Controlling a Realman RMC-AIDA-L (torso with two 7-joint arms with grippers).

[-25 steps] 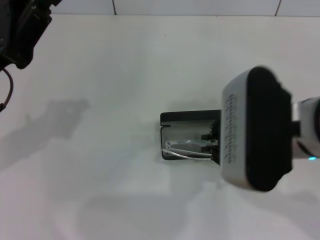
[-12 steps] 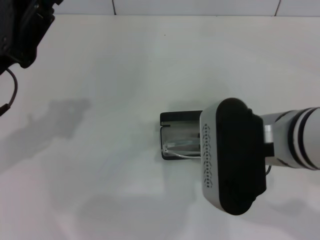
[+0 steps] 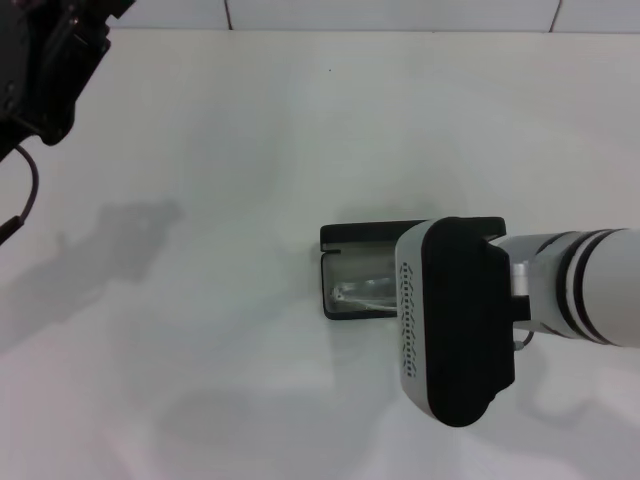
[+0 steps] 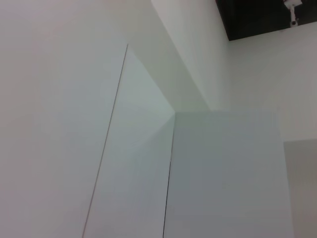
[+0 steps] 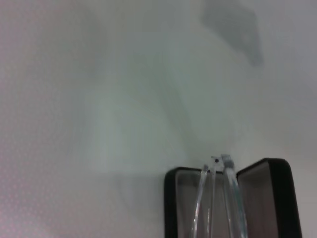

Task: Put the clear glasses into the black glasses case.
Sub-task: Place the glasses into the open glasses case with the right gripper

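The black glasses case (image 3: 333,238) lies open at the middle of the white table, lid standing at the far side. The clear glasses (image 3: 362,292) lie in its grey-lined tray; only their left end shows in the head view. My right arm's wrist (image 3: 455,320) hangs over the case's right half and hides the right gripper beneath it. The right wrist view looks down on the open case (image 5: 171,208), with the thin clear arms of the glasses (image 5: 214,198) running along its hinge line. My left arm (image 3: 40,60) is parked at the far left corner.
The white table (image 3: 200,150) spreads around the case, with a tiled wall edge along the back. The left wrist view shows only white walls (image 4: 148,148) and a dark opening (image 4: 257,17).
The right arm has moved left and nearer, covering more of the case. The glasses arm that lay over the case's front rim now sits inside the tray.
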